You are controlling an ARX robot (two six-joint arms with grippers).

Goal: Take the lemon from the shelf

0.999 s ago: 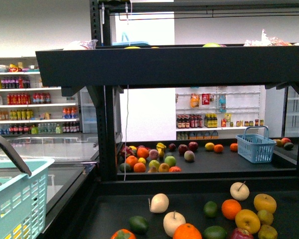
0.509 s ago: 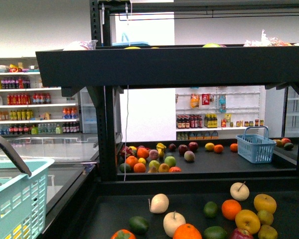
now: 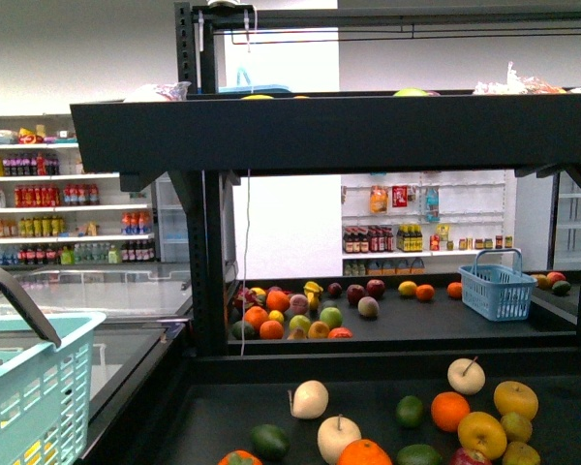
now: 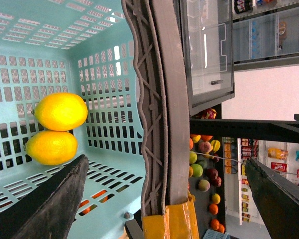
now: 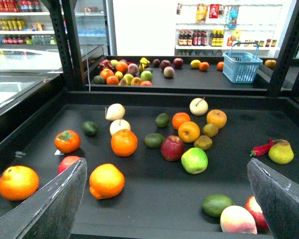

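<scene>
**Observer:** Setting?

**Me:** Shop floor. White wall shelving (image 3: 68, 208) with bottles at the back. The black shelf (image 3: 329, 131) stands in front of me, and its lower tray (image 5: 139, 199) is scattered with loose fruit.

**Observer:** Your pincers?

**Me:** The right pincer (image 5: 165, 162) hangs above the near tray with its jaws spread wide and nothing between them. The left pincer (image 4: 167, 159) is also spread. The grey handle (image 4: 162, 99) of the teal basket (image 4: 104, 30) runs between its fingers, but I can't tell whether they bear on it. Two lemons (image 4: 61, 111) lie touching each other inside.

**Observer:** And the lemon on the shelf?

**Me:** Not certain. The likeliest are the two yellow fruits (image 5: 189, 131) mid-tray, just beside a mandarin (image 5: 180, 120). Both look rounder than the ones in the basket. A small yellow fruit (image 5: 195, 63) sits on the far tray, too distant to identify.

**Observer:** How would you do this step well?

**Me:** Confirm the shape first, looking for an oval with a nub. Then descend from above with the jaws wide, straddling the short axis. The red apple (image 5: 172, 148) and a dull yellow-green fruit (image 5: 203, 142) crowd that cluster, so I'd come in where the gap is widest. Close gently, since a smooth rind could squirt out sideways. Lift straight up.
</scene>
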